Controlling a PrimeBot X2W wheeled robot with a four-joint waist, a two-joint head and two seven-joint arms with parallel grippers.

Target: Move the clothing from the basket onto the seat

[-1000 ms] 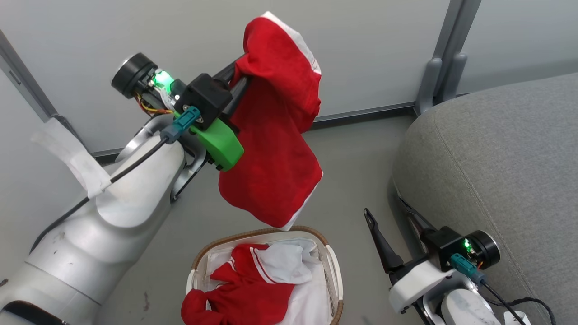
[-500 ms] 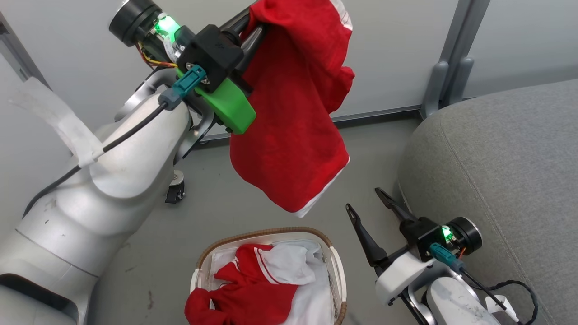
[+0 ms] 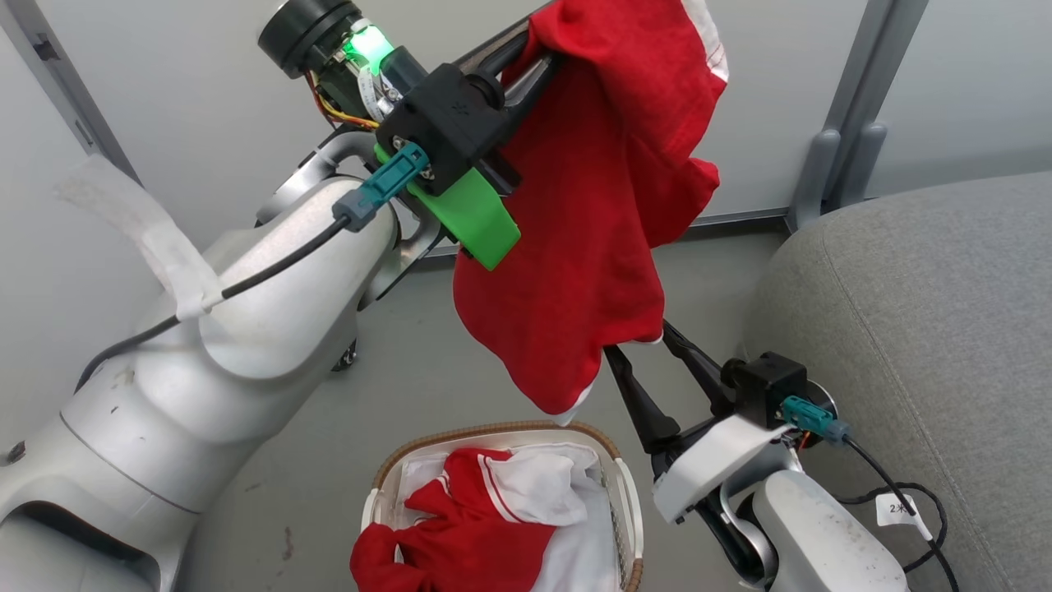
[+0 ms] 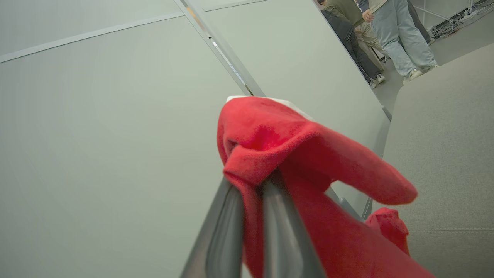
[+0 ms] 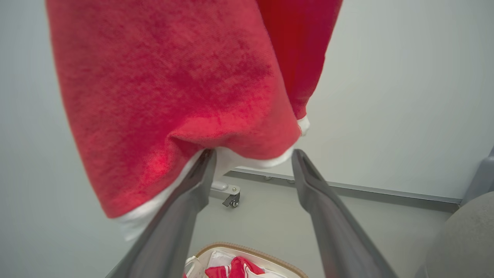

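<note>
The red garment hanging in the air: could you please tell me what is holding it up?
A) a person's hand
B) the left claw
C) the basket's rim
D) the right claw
B: the left claw is shut on the red garment, pinching a fold, while the right claw stands open below its hem.

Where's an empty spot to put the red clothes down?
The grey seat is bare from its rounded edge to the wall. So is the floor between basket and wall. Crowded: above the basket, where the hanging red garment hangs by the left end effector, and inside it.
</note>
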